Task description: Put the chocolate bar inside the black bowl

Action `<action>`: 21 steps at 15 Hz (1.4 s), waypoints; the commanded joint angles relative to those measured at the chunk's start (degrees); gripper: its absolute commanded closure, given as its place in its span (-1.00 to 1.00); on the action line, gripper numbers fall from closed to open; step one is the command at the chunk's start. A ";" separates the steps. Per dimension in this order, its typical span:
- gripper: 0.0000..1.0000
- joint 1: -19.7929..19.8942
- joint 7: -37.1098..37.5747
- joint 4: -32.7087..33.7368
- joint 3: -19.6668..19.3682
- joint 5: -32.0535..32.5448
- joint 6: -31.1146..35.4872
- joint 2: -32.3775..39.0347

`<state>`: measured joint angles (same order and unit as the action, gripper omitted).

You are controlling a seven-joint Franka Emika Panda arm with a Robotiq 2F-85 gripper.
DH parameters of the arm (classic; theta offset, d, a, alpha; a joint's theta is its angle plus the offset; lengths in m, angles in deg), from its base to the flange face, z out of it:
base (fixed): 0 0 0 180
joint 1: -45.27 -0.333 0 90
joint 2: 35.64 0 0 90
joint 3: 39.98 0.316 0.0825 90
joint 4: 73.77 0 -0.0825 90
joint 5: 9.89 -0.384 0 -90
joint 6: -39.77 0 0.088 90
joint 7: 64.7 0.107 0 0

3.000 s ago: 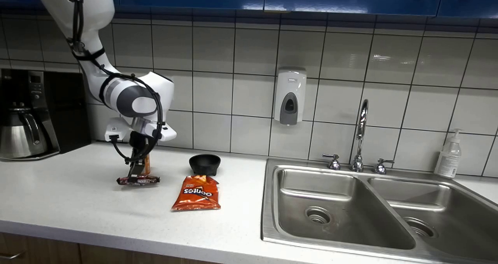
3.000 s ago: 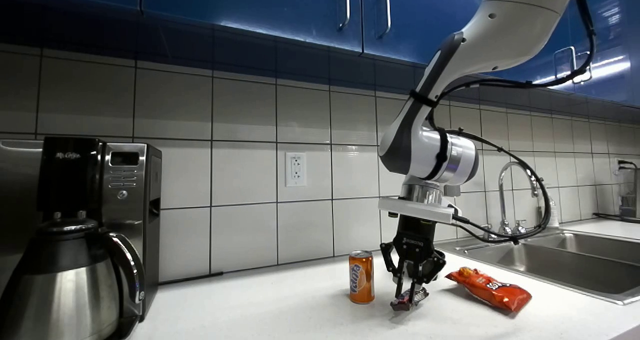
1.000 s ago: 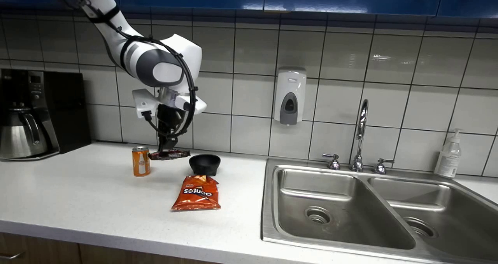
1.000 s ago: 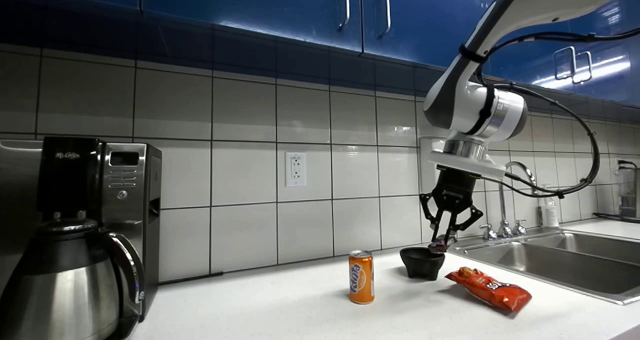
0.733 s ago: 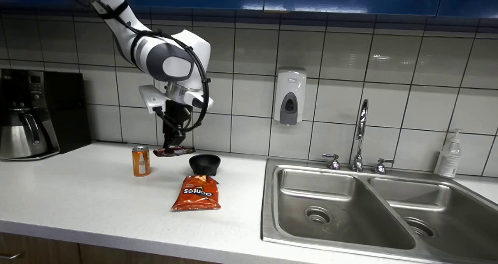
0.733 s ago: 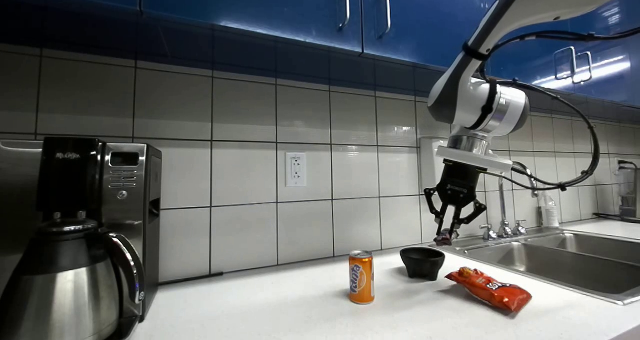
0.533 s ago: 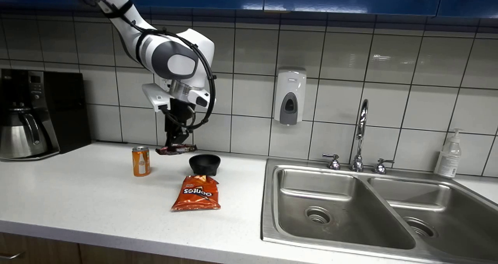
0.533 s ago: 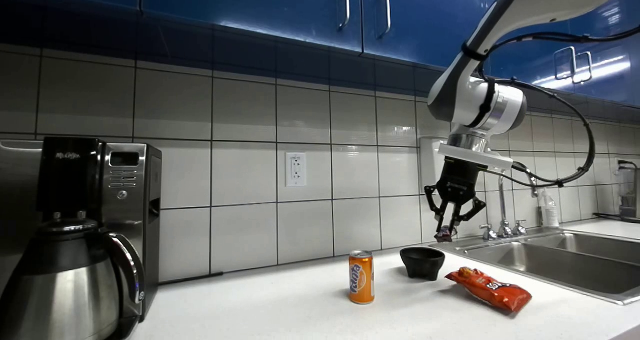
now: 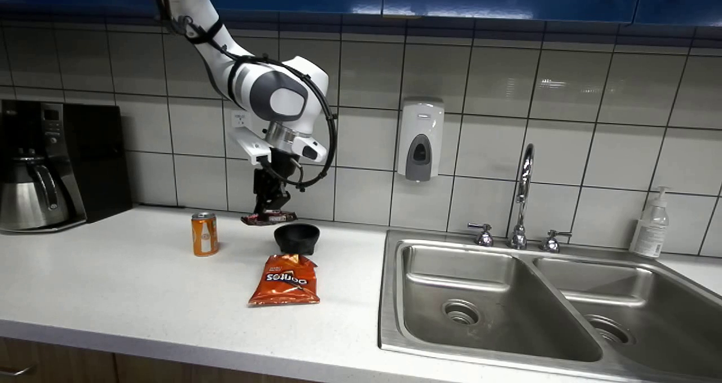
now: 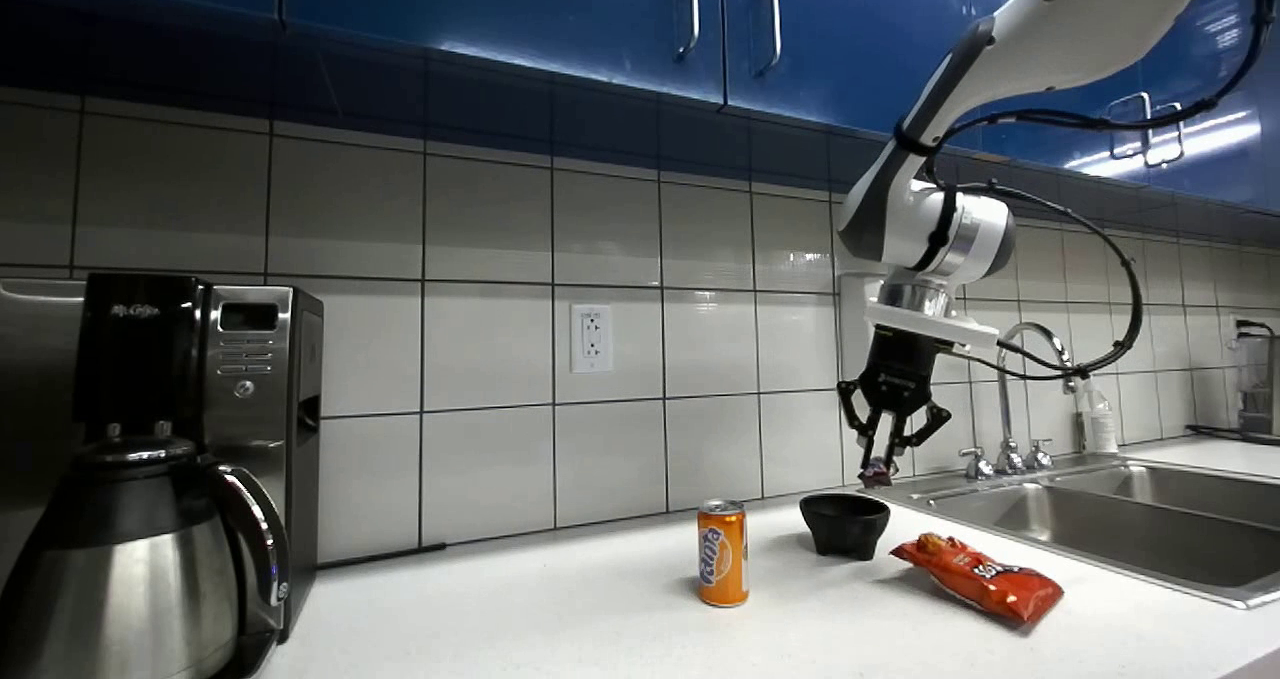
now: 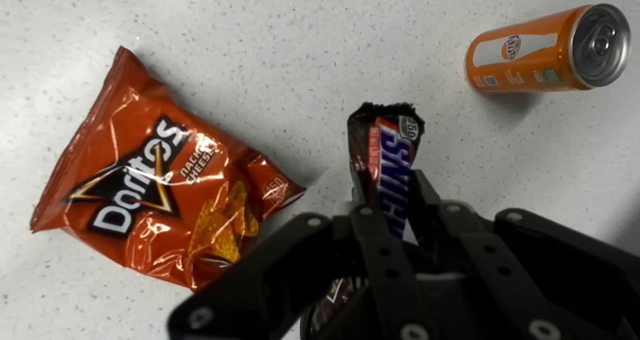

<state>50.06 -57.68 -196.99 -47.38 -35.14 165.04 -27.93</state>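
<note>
The chocolate bar [image 9: 269, 218] is a slim dark brown wrapped bar, held above the counter. My gripper [image 9: 266, 207] is shut on it; in the wrist view the fingers [image 11: 389, 192] press both sides of the bar [image 11: 387, 154]. The black bowl [image 9: 297, 241] stands upright on the counter. In an exterior view the bar [image 10: 875, 474] hangs above the bowl's right edge [image 10: 845, 529]; elsewhere its right end reaches over the bowl's left rim. In the wrist view the fingers hide most of the bowl [image 11: 304, 322]; a dark shiny wrapper [image 11: 336, 295] shows within its rim.
An orange-red snack bag [image 9: 286, 281] lies in front of the bowl. An orange can [image 10: 723, 553] stands upright on the counter. The steel sink [image 9: 459, 293] is to the right and the coffee maker [image 9: 67, 163] to the left. The tiled wall stands behind the bowl.
The gripper has lifted the bar from low beside the can and carried it back toward the bowl. Over the last half second the bar has shifted closer over the bowl. Bowl, bag and can have not moved.
</note>
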 commanded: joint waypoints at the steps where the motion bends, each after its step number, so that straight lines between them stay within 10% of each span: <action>1: 0.90 1.69 -1.04 8.48 0.55 0.73 -5.03 5.87; 18: 0.90 3.29 0.57 26.43 1.30 2.32 -13.72 20.99; 19: 0.09 3.23 0.69 26.80 1.31 2.44 -13.97 21.30; 21: -0.06 3.24 0.73 27.53 1.33 2.48 -14.59 21.77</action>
<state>51.86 -57.80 -172.98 -47.31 -34.16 153.70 -7.65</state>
